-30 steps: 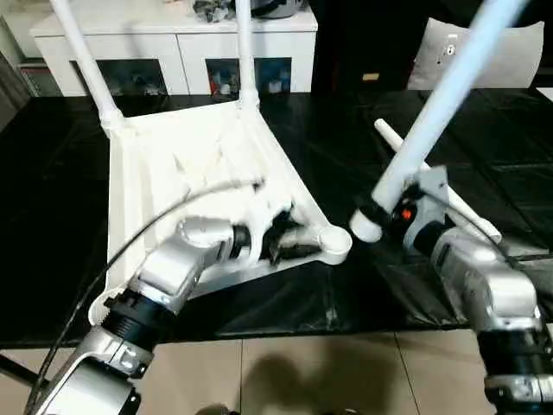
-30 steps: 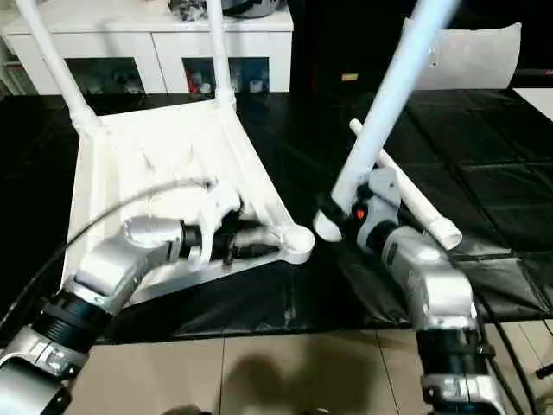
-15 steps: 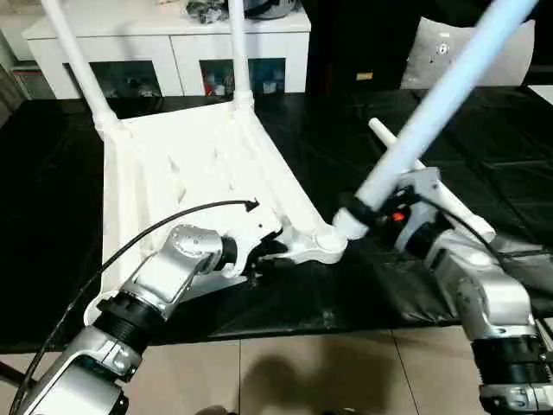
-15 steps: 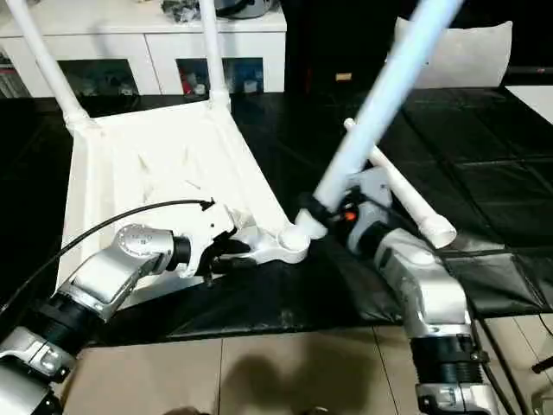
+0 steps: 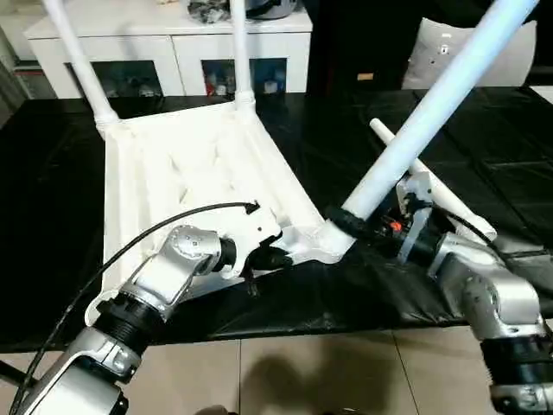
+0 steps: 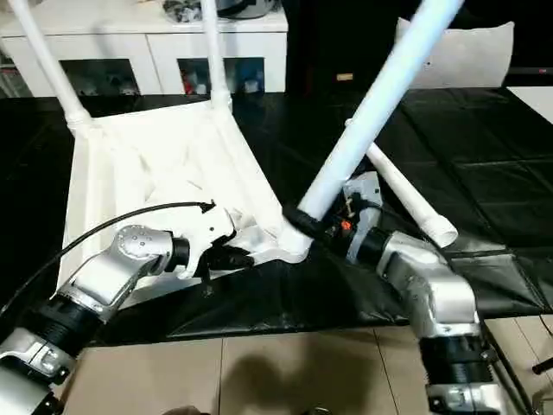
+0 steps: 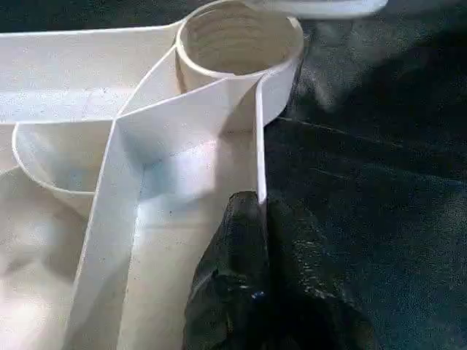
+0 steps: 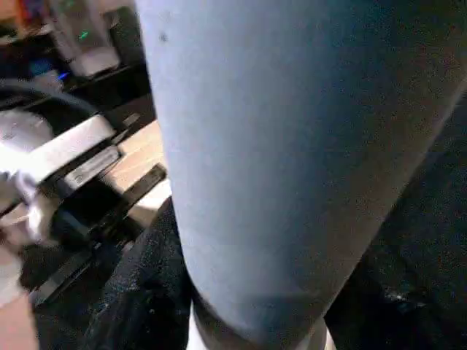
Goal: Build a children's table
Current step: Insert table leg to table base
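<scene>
On black mat (image 5: 363,147): one tabletop (image 5: 186,173), four legs (image 5: 432,108).

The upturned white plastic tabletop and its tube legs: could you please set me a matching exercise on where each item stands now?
Things:
1. left gripper
2. right gripper
3. loose white tube leg
4. two far white tube legs

States:
A. standing upright in the far corner sockets
B. lying flat on the black mat
C. shut on the white plastic tabletop's thin rim wall by the near corner socket
D. holding a tilted white tube leg at that socket

Pairs: 1-C, 2-D, 3-B, 4-A
</scene>
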Tool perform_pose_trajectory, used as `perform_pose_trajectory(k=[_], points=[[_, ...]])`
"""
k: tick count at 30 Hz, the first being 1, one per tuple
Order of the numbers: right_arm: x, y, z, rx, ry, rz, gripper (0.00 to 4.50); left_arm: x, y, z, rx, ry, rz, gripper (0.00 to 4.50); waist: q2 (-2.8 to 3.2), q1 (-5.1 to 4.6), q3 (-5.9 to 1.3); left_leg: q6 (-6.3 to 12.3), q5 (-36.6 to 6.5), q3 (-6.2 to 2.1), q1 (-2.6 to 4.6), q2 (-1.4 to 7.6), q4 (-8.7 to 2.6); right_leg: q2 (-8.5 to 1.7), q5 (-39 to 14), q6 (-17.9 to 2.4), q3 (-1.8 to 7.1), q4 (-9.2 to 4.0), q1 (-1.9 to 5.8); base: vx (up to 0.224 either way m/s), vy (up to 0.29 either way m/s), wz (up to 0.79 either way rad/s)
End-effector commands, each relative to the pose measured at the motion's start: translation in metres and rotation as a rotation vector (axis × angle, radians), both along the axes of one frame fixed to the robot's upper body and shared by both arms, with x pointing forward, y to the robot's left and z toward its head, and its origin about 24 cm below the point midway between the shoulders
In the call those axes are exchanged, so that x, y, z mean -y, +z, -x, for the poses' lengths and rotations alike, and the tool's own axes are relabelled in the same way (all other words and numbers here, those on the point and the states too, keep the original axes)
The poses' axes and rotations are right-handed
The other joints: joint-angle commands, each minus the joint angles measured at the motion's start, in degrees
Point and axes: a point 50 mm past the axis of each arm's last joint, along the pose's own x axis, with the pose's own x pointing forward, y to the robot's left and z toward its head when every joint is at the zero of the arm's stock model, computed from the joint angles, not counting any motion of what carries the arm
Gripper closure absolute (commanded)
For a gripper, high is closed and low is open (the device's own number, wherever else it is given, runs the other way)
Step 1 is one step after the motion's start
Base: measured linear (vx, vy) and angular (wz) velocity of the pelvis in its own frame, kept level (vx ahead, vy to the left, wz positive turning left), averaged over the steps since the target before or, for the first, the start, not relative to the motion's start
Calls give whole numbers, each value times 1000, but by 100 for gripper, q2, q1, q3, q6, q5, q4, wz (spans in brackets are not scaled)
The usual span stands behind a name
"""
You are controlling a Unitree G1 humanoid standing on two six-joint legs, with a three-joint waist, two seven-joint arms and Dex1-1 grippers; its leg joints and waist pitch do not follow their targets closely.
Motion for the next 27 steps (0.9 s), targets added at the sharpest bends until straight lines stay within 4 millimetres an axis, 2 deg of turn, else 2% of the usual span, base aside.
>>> perform_pose_trajectory(k=[1,2,5,6,11,16,19,27], points=[[-2,5,-3,15,46,23,260,-7,-8,3,-16,-21,-66,449,-74,34,-386,295,-1192,-94,12,269,-403,-360,-1845,-990,286,-437,323,0,0,0],[-3,4,-5,12,56,49,260,-8,-9,3,-15,-34,-80,449,-100,31,-386,294,-1182,-95,10,268,-401,-359,-1856,-994,283,-431,324,0,0,0],[-1,2,-11,6,77,133,260,-10,-9,6,-3,-92,-88,449,-80,40,-381,271,-1170,-103,16,273,-404,-365,-1951,-996,282,-430,319,0,0,0],[-1,1,-12,5,84,154,260,-9,-8,9,0,-124,-78,450,-108,36,-383,268,-1169,-96,20,276,-405,-362,-1914,-1019,286,-415,312,0,0,0],[-1,1,-14,-3,145,211,260,-8,-4,18,-13,-231,-55,450,-88,67,-388,285,-1166,-82,45,299,-401,-373,-1713,-1120,305,-390,300,0,0,0],[-5,-4,-13,-31,219,259,260,-5,-4,24,-28,-296,-51,450,-80,156,-386,269,-1147,-71,61,310,-409,-366,-1672,-1156,312,-375,289,0,0,0],[-9,-6,-11,-51,252,255,260,-4,-5,23,-17,-300,-59,450,-81,194,-383,221,-1241,-84,60,318,-421,-376,-1739,-1111,313,-383,301,0,0,0],[-11,-9,-4,-72,330,272,260,-4,-6,16,11,-260,-94,450,-98,210,-365,125,-1514,-97,83,317,-446,-378,-2104,-984,312,-431,291,0,0,0]])
